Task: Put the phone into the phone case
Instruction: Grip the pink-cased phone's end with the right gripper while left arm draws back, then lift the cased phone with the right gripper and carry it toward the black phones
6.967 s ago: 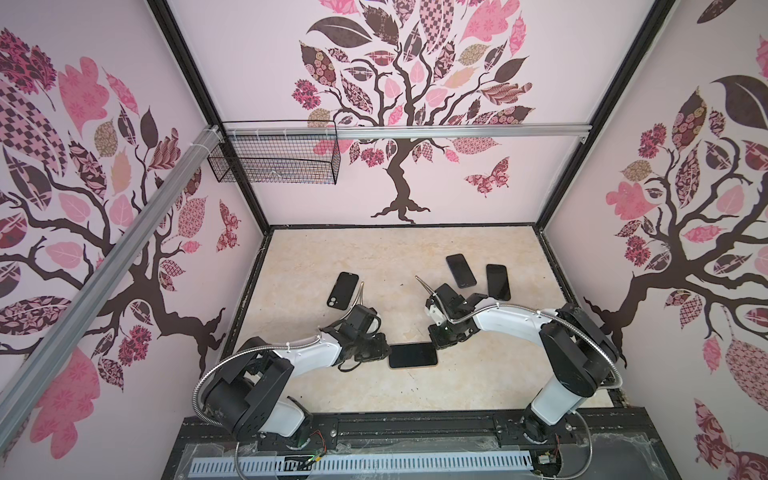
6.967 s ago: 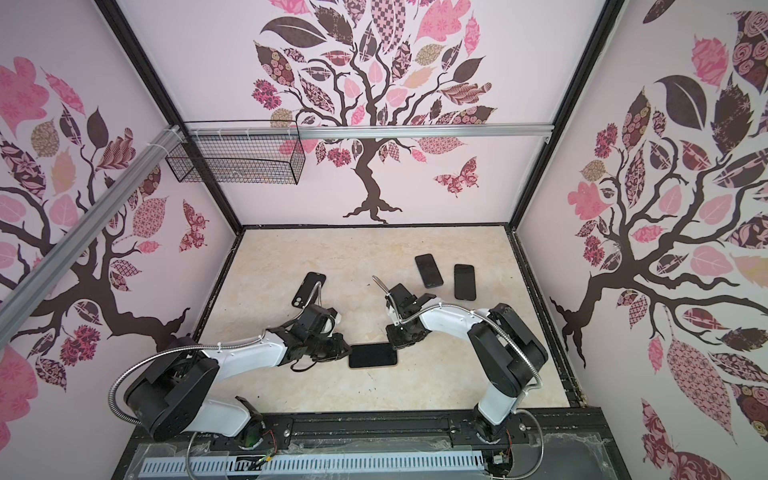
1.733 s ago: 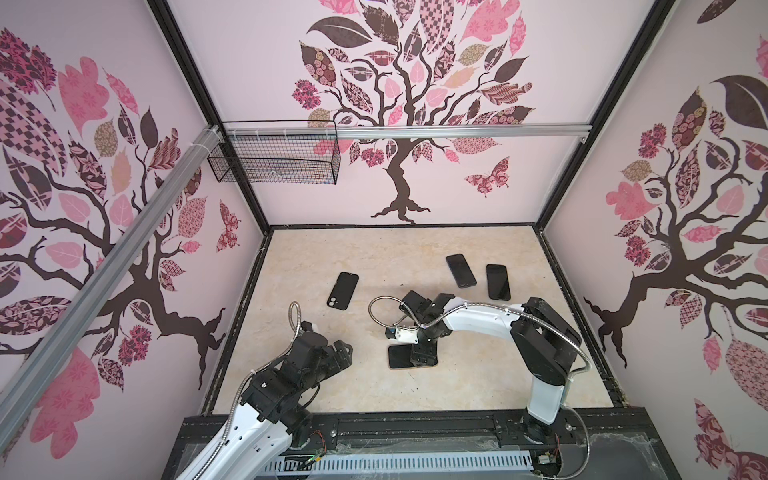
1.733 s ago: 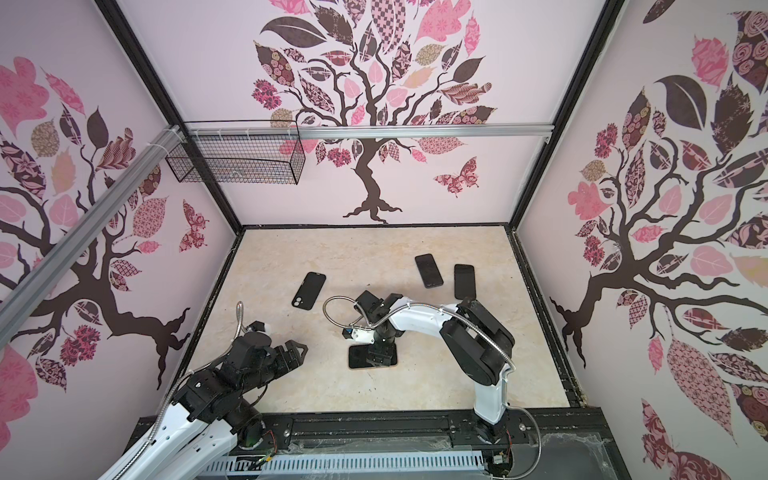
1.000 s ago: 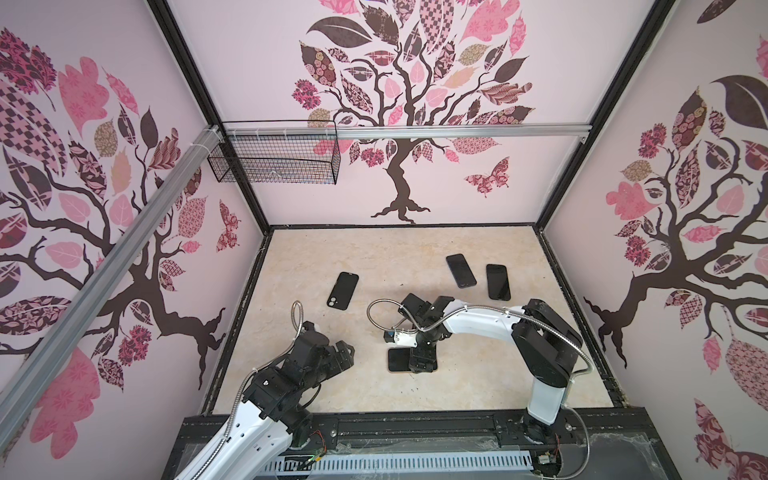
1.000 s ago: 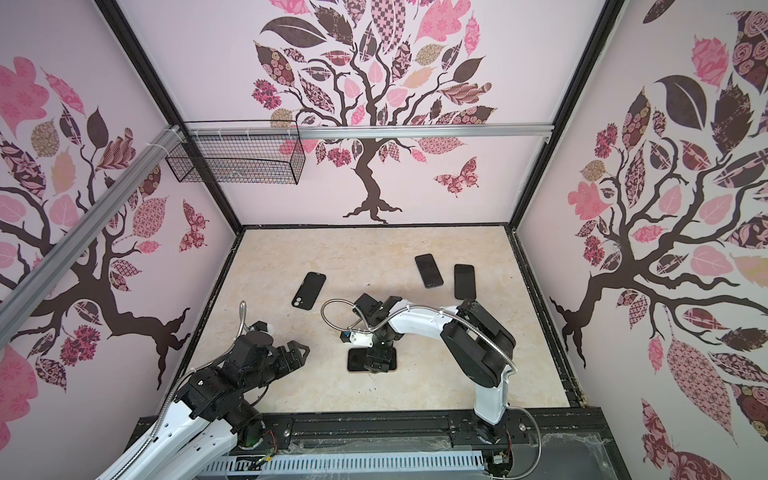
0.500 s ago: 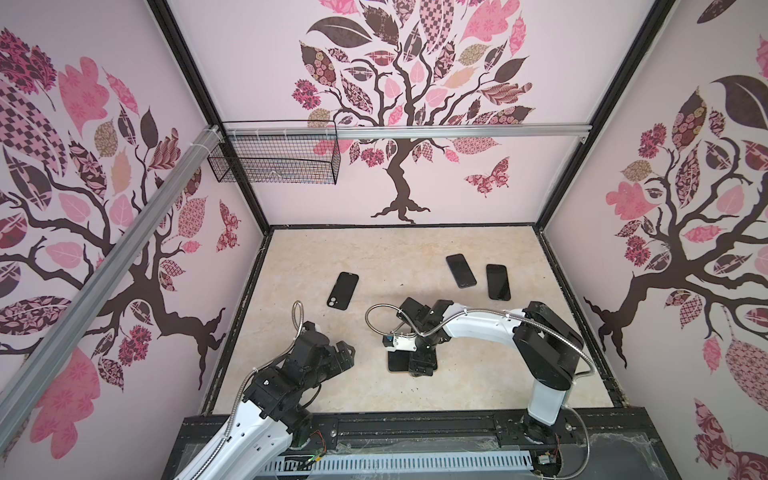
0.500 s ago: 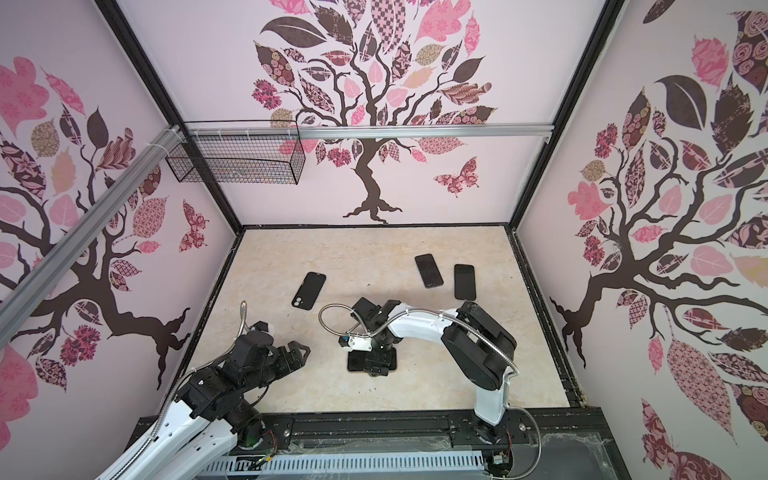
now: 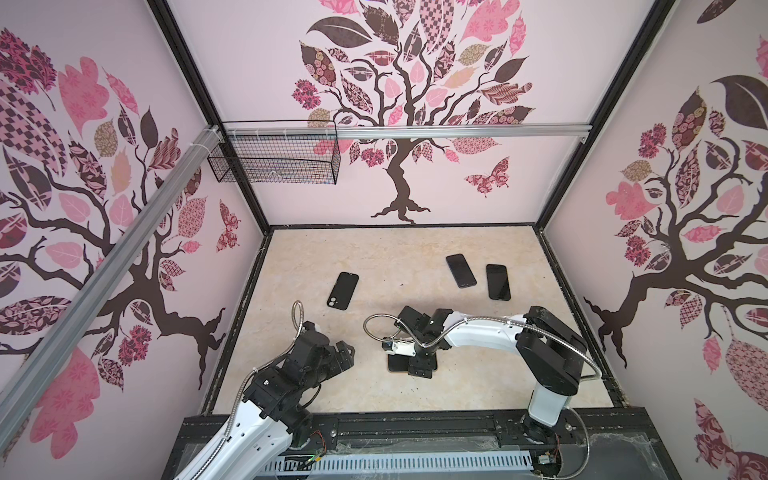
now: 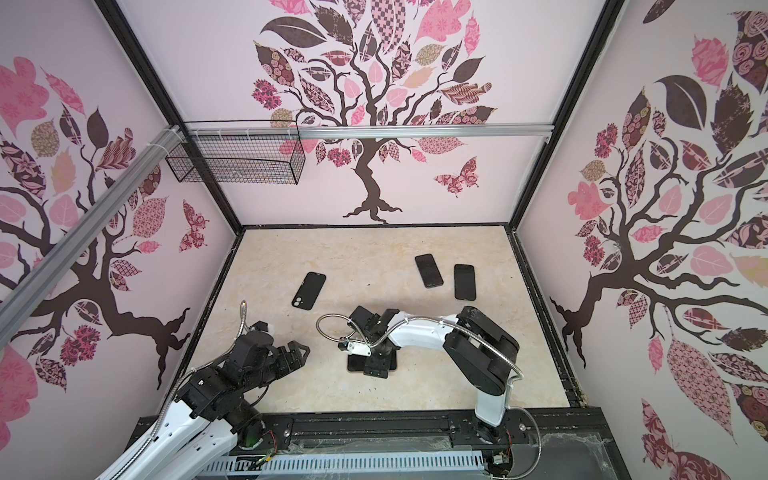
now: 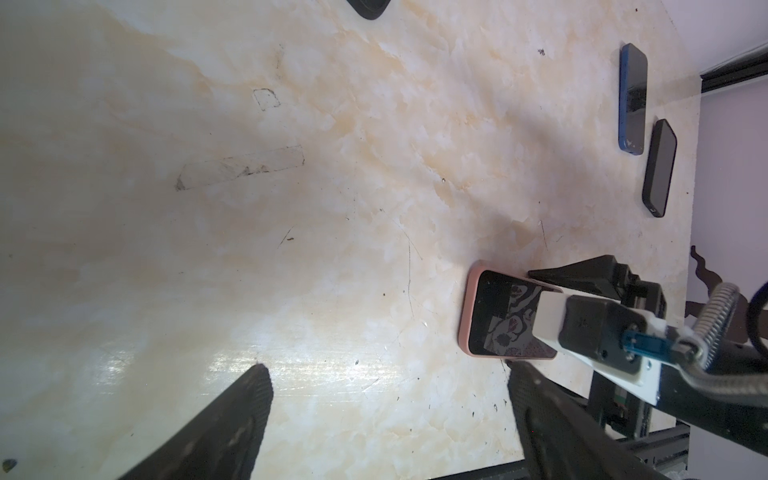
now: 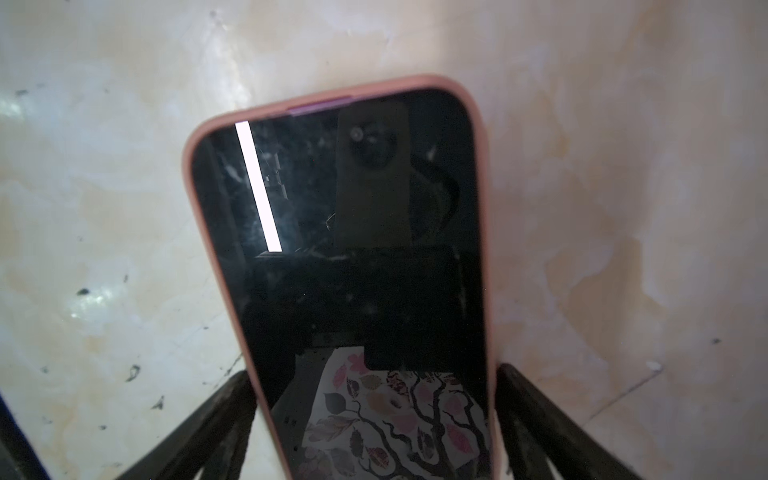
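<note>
No readable text, so far as visible.

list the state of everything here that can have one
phone: inside the pink case, screen up, lying flat
pink case: holds the phone
right end effector: straddles the cased phone, grip unclear
left end effector: open, empty
blue phone: flat, screen up
black phone: flat, screen up
lone dark handset or case: flat, camera holes showing

Three dark phones; one phone in one pink case; one wire basket.
</note>
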Controlling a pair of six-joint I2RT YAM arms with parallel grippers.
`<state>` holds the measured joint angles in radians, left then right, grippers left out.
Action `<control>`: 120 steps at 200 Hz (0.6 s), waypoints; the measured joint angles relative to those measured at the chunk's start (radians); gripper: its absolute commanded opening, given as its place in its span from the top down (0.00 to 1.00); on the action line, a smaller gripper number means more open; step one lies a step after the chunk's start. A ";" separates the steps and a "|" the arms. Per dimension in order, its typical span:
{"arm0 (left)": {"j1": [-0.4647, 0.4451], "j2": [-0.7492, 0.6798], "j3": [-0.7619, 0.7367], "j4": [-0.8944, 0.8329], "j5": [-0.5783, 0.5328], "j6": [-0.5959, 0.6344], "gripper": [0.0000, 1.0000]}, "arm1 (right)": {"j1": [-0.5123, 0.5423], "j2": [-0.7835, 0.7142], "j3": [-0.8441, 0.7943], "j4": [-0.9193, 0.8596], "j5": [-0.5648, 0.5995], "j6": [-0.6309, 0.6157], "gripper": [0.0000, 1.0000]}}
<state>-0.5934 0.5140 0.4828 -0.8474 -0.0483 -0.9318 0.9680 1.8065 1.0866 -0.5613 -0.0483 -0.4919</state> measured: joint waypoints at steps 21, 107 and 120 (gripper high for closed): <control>0.000 -0.009 0.000 0.000 -0.004 0.000 0.08 | 0.000 0.000 0.003 0.000 0.011 0.048 0.22; 0.000 -0.028 0.000 0.000 -0.018 -0.003 0.08 | -0.060 -0.011 0.000 0.043 0.044 0.340 0.57; 0.000 -0.028 0.000 0.000 -0.017 -0.003 0.09 | -0.099 -0.028 -0.004 0.046 0.043 0.387 0.60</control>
<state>-0.5934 0.4858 0.4831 -0.8474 -0.0654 -0.9352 0.8688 1.7782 1.0828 -0.5156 -0.0048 -0.1051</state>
